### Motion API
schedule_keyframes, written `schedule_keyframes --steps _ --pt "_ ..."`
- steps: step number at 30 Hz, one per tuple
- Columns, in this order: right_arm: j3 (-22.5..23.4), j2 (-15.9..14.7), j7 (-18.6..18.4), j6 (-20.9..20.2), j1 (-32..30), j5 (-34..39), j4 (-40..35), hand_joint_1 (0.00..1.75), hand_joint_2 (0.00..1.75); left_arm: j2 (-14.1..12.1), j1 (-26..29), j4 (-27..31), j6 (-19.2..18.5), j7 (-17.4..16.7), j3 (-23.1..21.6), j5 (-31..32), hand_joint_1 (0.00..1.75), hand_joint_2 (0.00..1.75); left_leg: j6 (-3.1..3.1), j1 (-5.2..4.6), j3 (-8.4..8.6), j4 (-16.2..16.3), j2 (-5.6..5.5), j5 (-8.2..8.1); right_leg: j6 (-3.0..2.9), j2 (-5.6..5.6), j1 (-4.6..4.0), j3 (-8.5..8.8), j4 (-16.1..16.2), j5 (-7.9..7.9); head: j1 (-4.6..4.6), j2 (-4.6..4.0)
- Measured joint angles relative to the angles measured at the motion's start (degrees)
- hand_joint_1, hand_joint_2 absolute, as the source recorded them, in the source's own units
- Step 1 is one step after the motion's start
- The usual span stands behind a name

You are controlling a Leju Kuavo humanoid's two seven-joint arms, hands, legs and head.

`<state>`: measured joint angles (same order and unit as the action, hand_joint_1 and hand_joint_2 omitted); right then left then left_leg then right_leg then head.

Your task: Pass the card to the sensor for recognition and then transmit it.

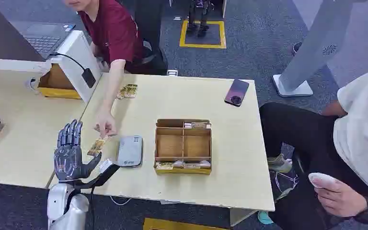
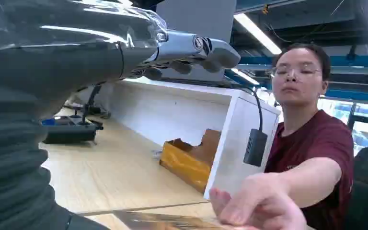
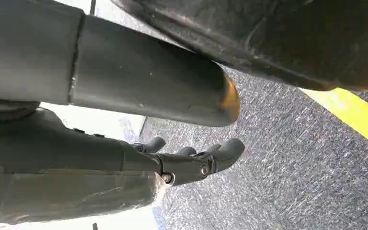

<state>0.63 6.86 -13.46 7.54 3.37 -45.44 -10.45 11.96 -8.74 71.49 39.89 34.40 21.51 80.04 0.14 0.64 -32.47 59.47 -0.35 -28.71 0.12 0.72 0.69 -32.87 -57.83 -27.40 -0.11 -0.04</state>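
My left hand (image 1: 69,152) hovers over the table's near left part, fingers straight and spread, thumb out to the side. A person's hand (image 1: 106,127) holds a small golden card (image 1: 97,146) by its far end, the near end just beyond my thumb; I cannot tell if they touch. In the left wrist view the card (image 2: 163,221) lies under the person's hand (image 2: 256,206), beneath my outstretched fingers (image 2: 196,48). The grey card sensor (image 1: 129,150) lies flat just right of the card. My right hand (image 3: 191,160) hangs over carpet, fingers loosely extended, holding nothing.
A wooden compartment box (image 1: 183,146) with cards stands right of the sensor. More cards (image 1: 127,91) and a phone (image 1: 236,92) lie farther back. A white cabinet (image 1: 79,55) with a yellow tray (image 1: 57,86) is at the back left. A second person (image 1: 350,158) sits at the right.
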Motion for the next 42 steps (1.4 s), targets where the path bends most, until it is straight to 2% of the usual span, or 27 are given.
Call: schedule_keyframes --steps 1,2,23,26,27,28,31,33,39,42 --pt "0.0 0.0 0.0 0.0 0.0 0.0 0.0 0.00 0.00 0.0 -0.1 -0.1 0.0 0.1 0.0 0.0 1.52 1.75 0.00 0.00 0.00 0.0 0.00 0.00 0.00 0.00 0.00 0.00 0.0 0.00 0.00 0.00" --pt "0.0 0.0 0.1 0.0 0.0 0.0 0.0 0.00 0.00 0.0 -0.1 -0.1 0.0 0.2 0.0 0.0 1.75 1.75 0.00 0.00 0.00 0.0 0.00 0.00 0.00 0.00 0.00 0.00 0.0 0.00 0.00 0.00" --pt "1.1 0.2 0.2 0.0 0.1 -1.4 0.0 0.00 0.00 0.0 -0.5 -2.3 0.0 5.3 -0.2 -5.4 1.75 1.75 0.00 0.00 -0.01 0.0 0.00 0.00 0.00 0.00 0.00 0.00 0.0 0.00 0.00 0.00" --pt "1.1 0.2 0.2 0.1 0.1 -1.0 0.0 0.00 0.00 -0.9 -0.4 -3.4 0.0 2.0 -2.4 -11.0 1.75 1.75 0.00 0.00 0.00 0.0 0.00 0.00 0.00 -0.01 0.00 -0.01 0.0 0.00 0.02 0.00" --pt "1.1 0.2 0.2 0.1 0.1 -1.0 0.0 0.00 0.00 -1.2 -0.6 -4.3 -0.1 2.0 -3.2 -12.9 1.75 1.75 0.00 0.00 0.01 0.0 -0.01 0.00 0.00 -0.01 0.00 -0.01 0.0 0.00 0.00 0.00" --pt "1.3 0.2 0.2 0.1 0.2 -1.0 0.0 0.00 0.00 -1.7 -1.1 -6.0 -1.5 0.9 -4.2 -16.1 1.75 1.75 0.00 -0.01 0.01 0.0 -0.01 0.00 0.00 -0.01 0.00 0.00 0.0 0.00 0.00 0.00" --pt "1.9 0.2 0.2 0.3 0.2 -1.0 0.0 0.00 0.00 -3.1 -2.0 -9.5 -8.9 -3.5 -8.6 -25.1 1.75 1.75 -0.01 0.01 0.00 0.0 -0.01 0.02 0.00 -0.01 0.00 -0.01 0.0 0.01 0.00 0.00" --pt "2.6 0.3 0.2 0.5 0.2 -1.0 0.0 0.00 0.00 -3.8 -2.8 -10.8 -17.1 -5.9 -11.3 -31.4 1.75 1.75 0.01 -0.01 0.00 0.0 -0.01 0.04 0.01 -0.01 0.00 0.00 0.0 0.02 0.00 0.00" --pt "4.0 0.3 0.3 0.8 0.0 -1.2 0.0 0.00 0.00 -5.0 -3.3 -11.6 -35.6 -10.6 -15.6 -47.9 1.75 1.75 0.02 -0.01 -0.02 0.0 0.00 0.04 0.01 0.01 0.00 0.00 0.0 0.02 0.00 0.00" --pt "4.4 0.3 0.2 0.8 -0.1 -1.4 0.0 0.00 0.00 -5.4 -3.1 -10.9 -40.5 -12.5 -16.9 -54.4 1.75 1.75 0.02 -0.01 -0.02 0.0 0.00 0.04 0.01 0.00 0.00 -0.01 0.0 0.02 0.00 0.00"
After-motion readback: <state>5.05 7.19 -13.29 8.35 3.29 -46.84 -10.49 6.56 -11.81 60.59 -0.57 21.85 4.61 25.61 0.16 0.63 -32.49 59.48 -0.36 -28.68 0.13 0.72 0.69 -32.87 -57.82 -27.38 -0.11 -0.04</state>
